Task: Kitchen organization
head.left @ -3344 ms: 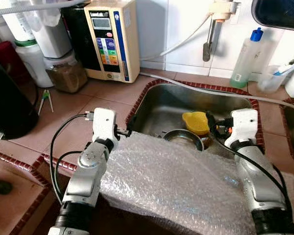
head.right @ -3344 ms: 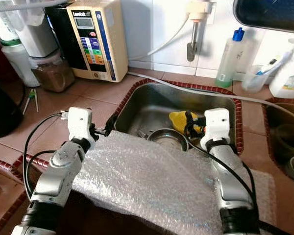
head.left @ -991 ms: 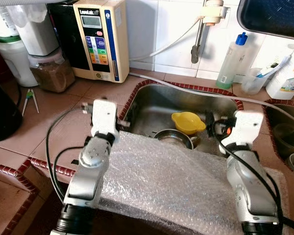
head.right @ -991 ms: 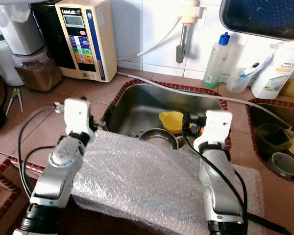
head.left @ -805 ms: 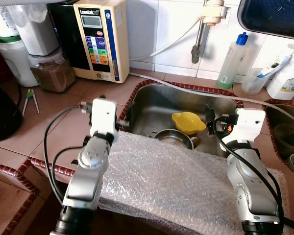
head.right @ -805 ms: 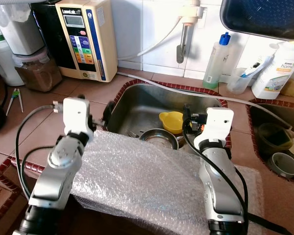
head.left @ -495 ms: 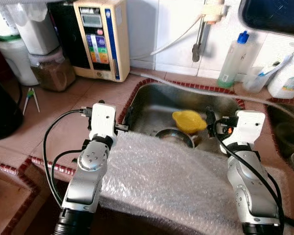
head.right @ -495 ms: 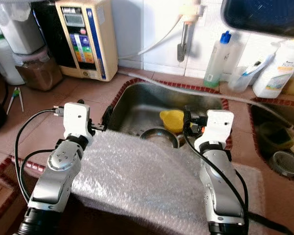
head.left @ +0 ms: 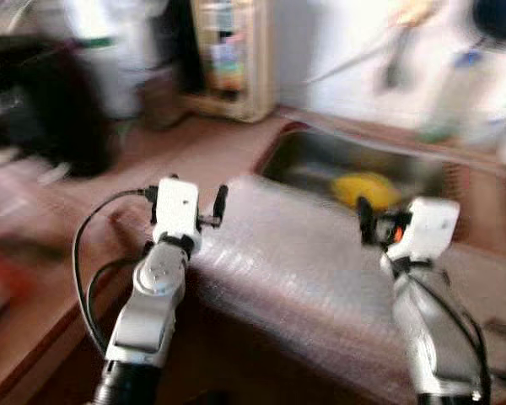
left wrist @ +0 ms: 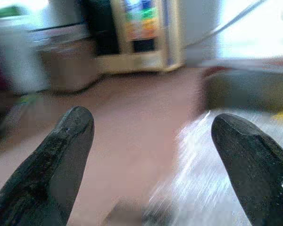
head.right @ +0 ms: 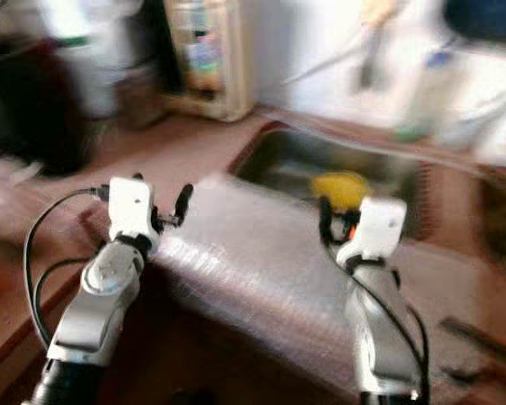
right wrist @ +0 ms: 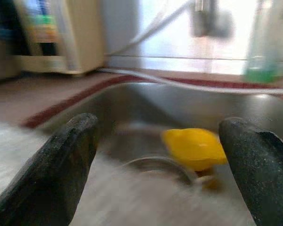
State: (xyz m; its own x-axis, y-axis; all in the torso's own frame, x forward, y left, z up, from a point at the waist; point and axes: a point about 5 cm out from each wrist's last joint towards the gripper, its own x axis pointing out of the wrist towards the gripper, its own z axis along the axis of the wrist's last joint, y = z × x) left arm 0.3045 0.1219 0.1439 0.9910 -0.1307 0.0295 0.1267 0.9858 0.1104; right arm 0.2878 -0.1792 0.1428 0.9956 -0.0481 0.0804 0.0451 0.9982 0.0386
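— Why is that bubble wrap [head.left: 320, 278] draped over the front edge of the surface [head.left: 211, 152]?

— I'd guess as padding, so the robot's arms and body don't knock the tiled rim of the sink [head.right: 274, 143] while it leans in. The right arm is over it, the left one beside it.

— Are the end effectors holding anything?

— No. The left end effector [left wrist: 153, 136] has its two black fingers spread wide, with nothing between them but bare surface and the near edge of the wrap just beneath. The right end effector [right wrist: 160, 150] is spread too, and empty.

— So what are they after?

— Probably the dishes in the sink. The yellow bowl [right wrist: 195, 147] sits just ahead of the right end effector, between its fingers as the wrist camera sees it, but apart from them. A steel bowl [right wrist: 153, 165] lies just nearer, beside the yellow one.

— And the left one?

— It's aimed well off to the side, toward the beige appliance [left wrist: 146, 33] at the wall. Everything's smeared, so the head looks to be turning; I can't make out finer detail.
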